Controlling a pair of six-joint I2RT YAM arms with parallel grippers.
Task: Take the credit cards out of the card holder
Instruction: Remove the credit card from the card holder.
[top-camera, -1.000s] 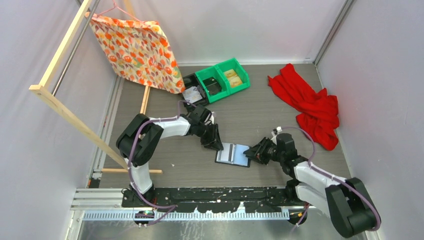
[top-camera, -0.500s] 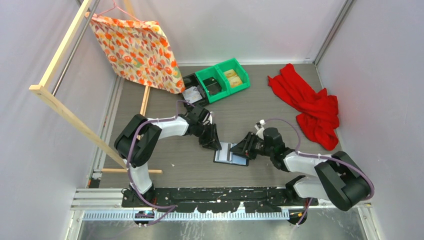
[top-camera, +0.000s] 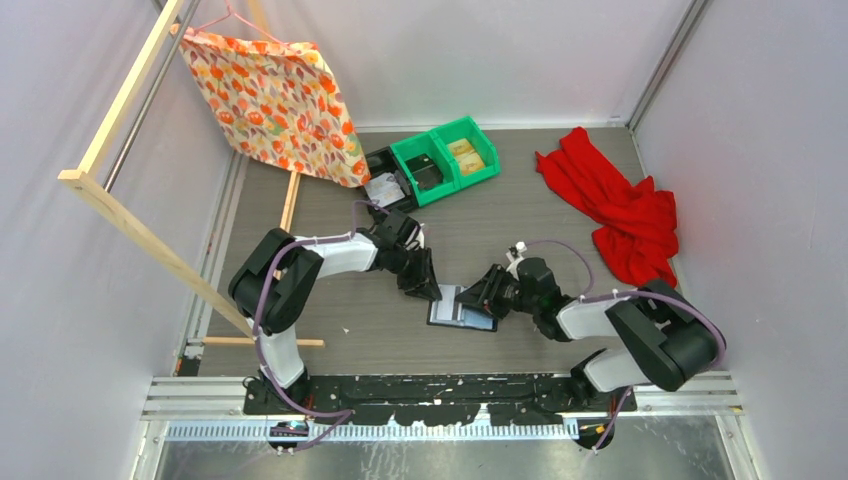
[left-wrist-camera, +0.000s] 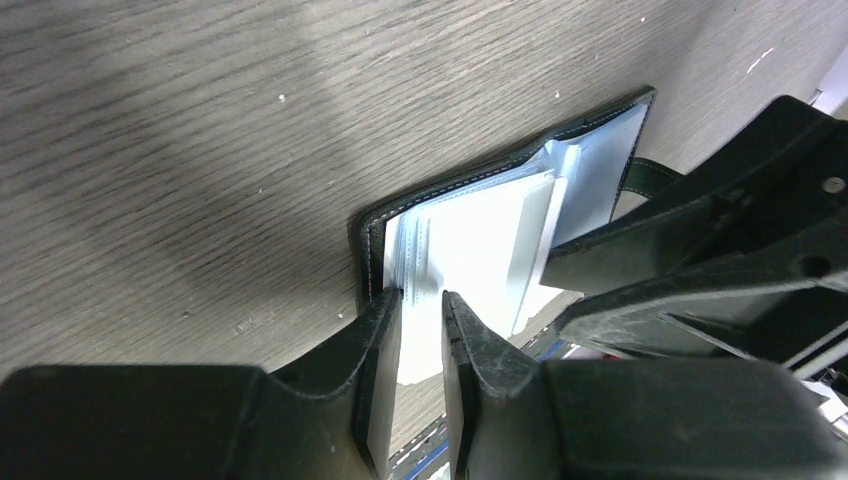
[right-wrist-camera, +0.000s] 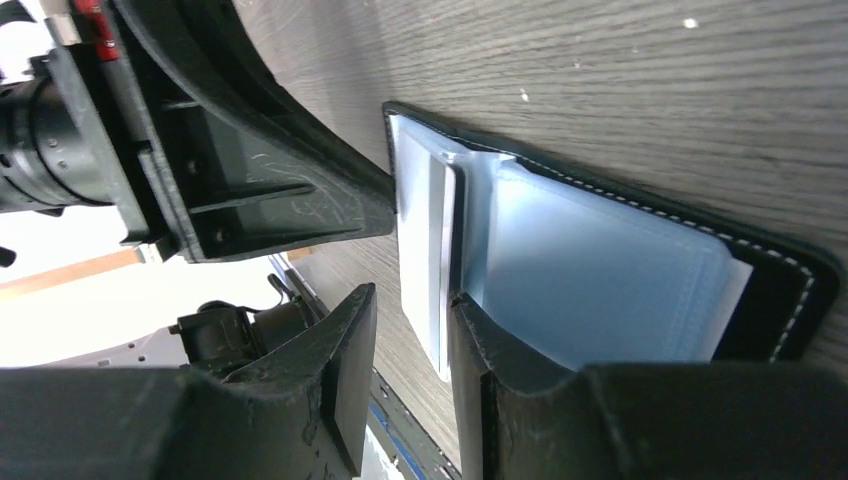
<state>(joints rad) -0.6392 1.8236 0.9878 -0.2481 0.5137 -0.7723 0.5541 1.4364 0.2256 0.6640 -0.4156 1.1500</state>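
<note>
Card holder (top-camera: 462, 308) lies open on the table (top-camera: 520, 235), credit cards (left-wrist-camera: 480, 230) all still sleeved. Right tool (right-wrist-camera: 412, 300) straddles a sleeve leaf, jaws apart; left tool (left-wrist-camera: 420, 300) brackets the holder's edge, grip unclear.

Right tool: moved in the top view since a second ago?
Yes. The right tool has shifted left, away from the red cloth, further over the open card holder and nearer the left tool.
</note>
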